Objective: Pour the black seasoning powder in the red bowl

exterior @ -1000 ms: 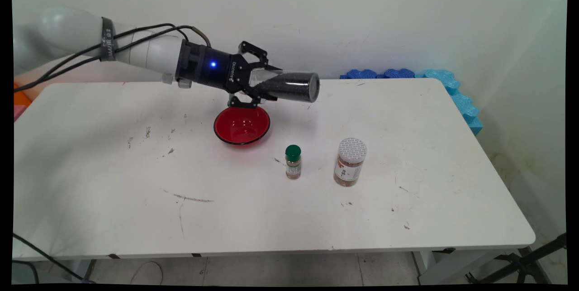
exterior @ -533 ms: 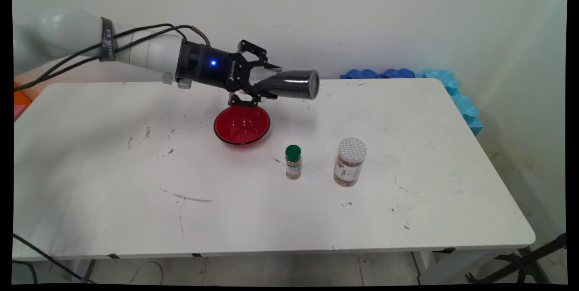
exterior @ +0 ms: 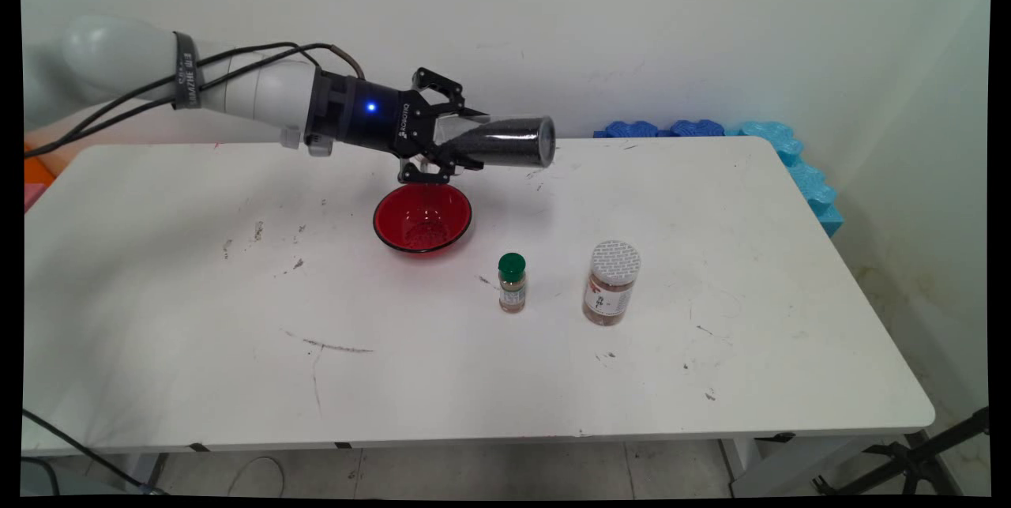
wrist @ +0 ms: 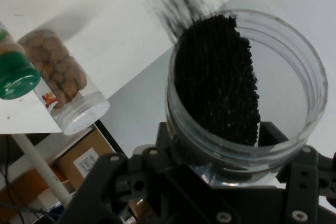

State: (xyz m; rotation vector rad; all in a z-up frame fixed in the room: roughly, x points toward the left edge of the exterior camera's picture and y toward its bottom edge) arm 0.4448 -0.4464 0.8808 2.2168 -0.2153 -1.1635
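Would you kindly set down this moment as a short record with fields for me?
Pincer: shut on the clear jar
Clear jar: held on its side above the table, part full of black grains
Grains: streaming from the jar's mouth in the hand view
Red bowl: on the white table, just below the pincer, dark specks inside
Green-capped bottle: upright, right of the bowl
White-capped jar: upright, right of the bottle

The clear jar [exterior: 496,142] of black grains in the gripper [exterior: 450,148] has tipped further, and dark grains now lie in the red bowl [exterior: 422,217] under the hand.
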